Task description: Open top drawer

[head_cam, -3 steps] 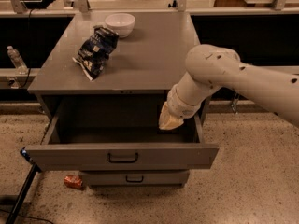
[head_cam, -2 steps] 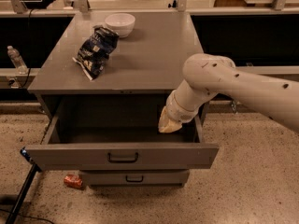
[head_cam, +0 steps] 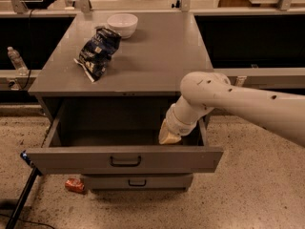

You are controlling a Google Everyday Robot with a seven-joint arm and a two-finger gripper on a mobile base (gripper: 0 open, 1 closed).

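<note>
**A:** Where did the wide grey metal top drawer point(head_cam: 71, 159) stand?

**B:** It was pulled well out of the grey metal table point(head_cam: 157, 56), with its small black loop handle point(head_cam: 125, 161) facing front. The task was still under way. The robot's cream-coloured gripper point(head_cam: 169, 133) hung inside the drawer, low at the right front corner. Its jaws were closed, but I could not tell whether they held anything.

**A:** What could have gone wrong from there?

**B:** I judged that a careless lift out might have caught the gripper on the front panel or the right wall and shoved the drawer back in. The white arm point(head_cam: 209, 92) also sat close to the table's edge, so a knock might have jolted whatever lay on top.

**A:** And the count?

**B:** There was one white bowl point(head_cam: 122, 24) and one crumpled dark blue snack bag point(head_cam: 97, 51), both on the table. One clear plastic bottle point(head_cam: 15, 60) stood on the ledge at left. One small red object point(head_cam: 75, 185) lay on the floor. One narrower grey drawer point(head_cam: 167, 181) showed below. One arm, one gripper.
</note>
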